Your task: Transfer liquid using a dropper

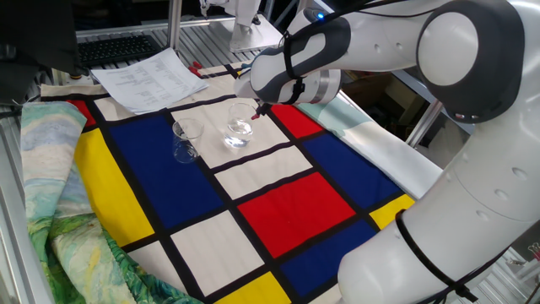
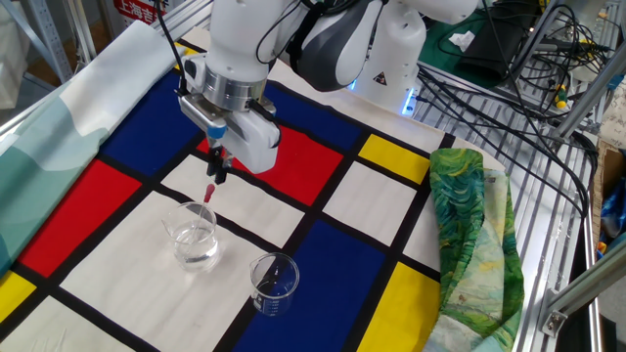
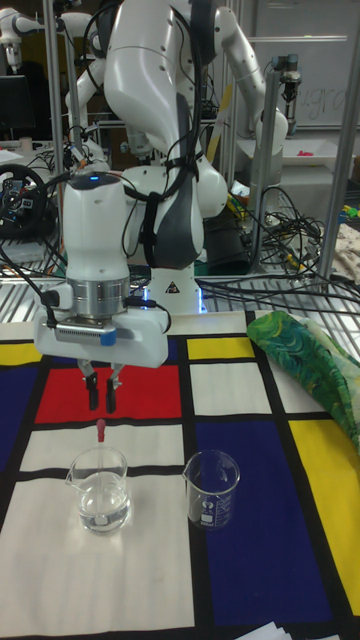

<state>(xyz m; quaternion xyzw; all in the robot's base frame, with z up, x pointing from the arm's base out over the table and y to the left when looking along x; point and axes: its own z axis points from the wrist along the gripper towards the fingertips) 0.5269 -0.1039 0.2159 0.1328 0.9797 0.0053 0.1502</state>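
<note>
The dropper's small red bulb [image 3: 100, 431] [image 2: 208, 193] [image 1: 256, 116] pokes up above the rim of the rounder clear glass [image 3: 100, 488] [image 2: 193, 238] [image 1: 239, 131]. Its slim tube leans down into the glass and is hard to make out. A shallow pool of clear liquid [image 3: 103, 514] [image 2: 197, 253] glints at the bottom of that glass. My gripper [image 3: 102, 399] [image 2: 219, 174] [image 1: 263, 108] hangs just above the bulb, pointing down, open, with nothing between its fingers. The small glass beaker [image 3: 212, 489] [image 2: 273, 284] [image 1: 186, 142] stands beside the glass on a blue square; I cannot tell what is in it.
The table carries a chequered cloth [image 2: 323, 264] of red, blue, yellow and white. A green patterned fabric [image 2: 469, 225] [image 1: 51, 211] lies bunched at one edge. Papers [image 1: 148, 78] lie at the far end. Cables [image 2: 509, 59] run behind the robot base.
</note>
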